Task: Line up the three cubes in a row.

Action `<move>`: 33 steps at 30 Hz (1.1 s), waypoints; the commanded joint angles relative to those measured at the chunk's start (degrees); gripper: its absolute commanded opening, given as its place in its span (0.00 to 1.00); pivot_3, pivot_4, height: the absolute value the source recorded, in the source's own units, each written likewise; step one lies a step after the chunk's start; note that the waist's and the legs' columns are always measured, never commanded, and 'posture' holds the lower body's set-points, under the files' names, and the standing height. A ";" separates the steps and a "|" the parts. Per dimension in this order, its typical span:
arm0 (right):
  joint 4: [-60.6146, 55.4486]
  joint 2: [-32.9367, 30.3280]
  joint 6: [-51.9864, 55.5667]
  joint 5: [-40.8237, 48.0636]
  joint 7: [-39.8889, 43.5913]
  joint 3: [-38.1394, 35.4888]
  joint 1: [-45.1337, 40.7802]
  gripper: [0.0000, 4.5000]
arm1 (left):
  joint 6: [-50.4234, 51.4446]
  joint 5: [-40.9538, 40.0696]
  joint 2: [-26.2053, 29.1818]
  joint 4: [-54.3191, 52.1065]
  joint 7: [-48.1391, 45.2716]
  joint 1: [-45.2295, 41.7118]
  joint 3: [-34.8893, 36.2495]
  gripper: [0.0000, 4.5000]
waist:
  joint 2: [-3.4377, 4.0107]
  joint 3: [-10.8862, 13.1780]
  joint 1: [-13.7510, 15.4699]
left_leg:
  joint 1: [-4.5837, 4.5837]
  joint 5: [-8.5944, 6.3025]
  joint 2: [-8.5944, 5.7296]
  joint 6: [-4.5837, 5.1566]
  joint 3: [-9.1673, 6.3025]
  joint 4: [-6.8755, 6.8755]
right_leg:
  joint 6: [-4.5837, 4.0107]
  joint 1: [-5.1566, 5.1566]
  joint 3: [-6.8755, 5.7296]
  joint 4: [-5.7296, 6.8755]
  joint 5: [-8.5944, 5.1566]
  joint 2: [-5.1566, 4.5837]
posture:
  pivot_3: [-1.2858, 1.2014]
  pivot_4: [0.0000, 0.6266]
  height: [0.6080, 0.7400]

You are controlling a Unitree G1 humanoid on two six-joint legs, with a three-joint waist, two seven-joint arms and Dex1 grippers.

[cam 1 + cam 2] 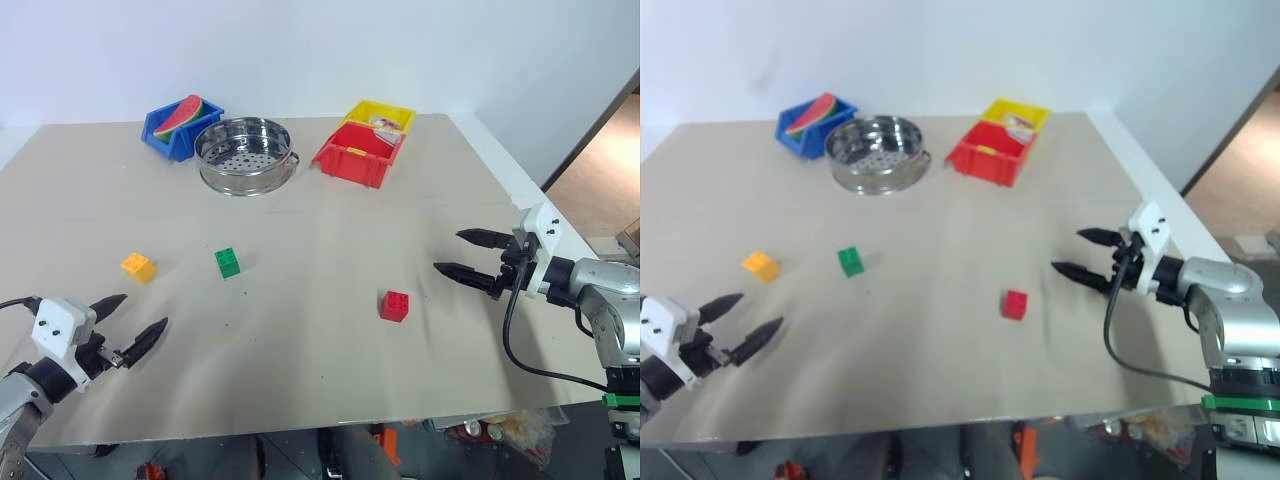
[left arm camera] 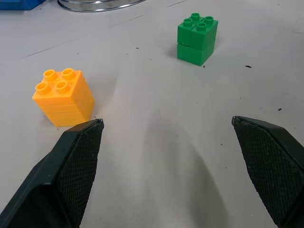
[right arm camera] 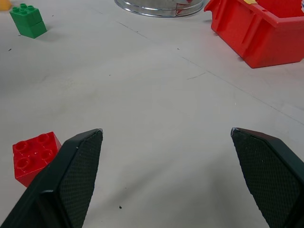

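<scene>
Three small studded cubes lie apart on the beige table (image 1: 330,230). The orange-yellow cube (image 1: 138,267) is at the left, the green cube (image 1: 228,262) a little to its right, and the red cube (image 1: 394,306) further right and nearer the front edge. My left gripper (image 1: 136,322) hovers open near the front left, short of the orange-yellow cube (image 2: 63,96), with nothing between its fingers. Open and empty too, my right gripper (image 1: 455,252) hangs at the right, pointing toward the red cube (image 3: 33,156).
At the back stand a blue bin (image 1: 160,128) holding a watermelon slice, a steel steamer pot (image 1: 245,155), a red bin (image 1: 357,156) and a yellow bin (image 1: 378,115). The table's front edge runs just below my grippers, its right edge beside my right arm.
</scene>
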 commanded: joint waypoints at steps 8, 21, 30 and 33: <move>0.22 -0.93 -2.26 -0.72 0.87 -0.71 -0.92 1.00 | -4.64 -1.90 -0.80 4.68 -4.68 -1.52 1.04 1.00 | 0.01 0.00 0.00 | 0.00 0.00 0.02 0.00 0.02 0.00 | -0.01 0.00 0.00 0.00 -0.01 0.01 | 0.52 0.24 1.00; -0.50 -0.78 -2.67 -0.70 0.50 -1.15 0.16 1.00 | -11.42 -0.70 0.75 12.01 -13.78 -3.10 -0.84 1.00 | 0.01 0.00 0.00 | 0.02 0.00 0.03 0.00 0.08 0.00 | 0.00 -0.01 0.04 0.00 0.00 0.02 | 0.52 0.24 1.00; -8.75 -0.23 0.37 1.04 1.26 1.02 0.81 1.00 | -14.56 -0.04 4.84 2.38 -25.95 -4.40 -12.44 1.00 | 0.01 0.00 0.02 | 0.00 -0.02 0.04 -0.03 0.17 -0.01 | 0.01 -0.04 0.13 0.00 0.01 0.01 | 0.52 0.24 1.00; -12.91 0.05 2.24 2.26 0.67 1.45 1.34 1.00 | -11.24 -1.15 6.20 1.09 -26.27 -8.43 -15.45 1.00 | 0.02 0.00 0.04 | 0.02 -0.02 0.07 -0.03 0.15 0.00 | 0.05 -0.03 0.11 0.01 0.03 0.05 | 0.52 0.24 1.00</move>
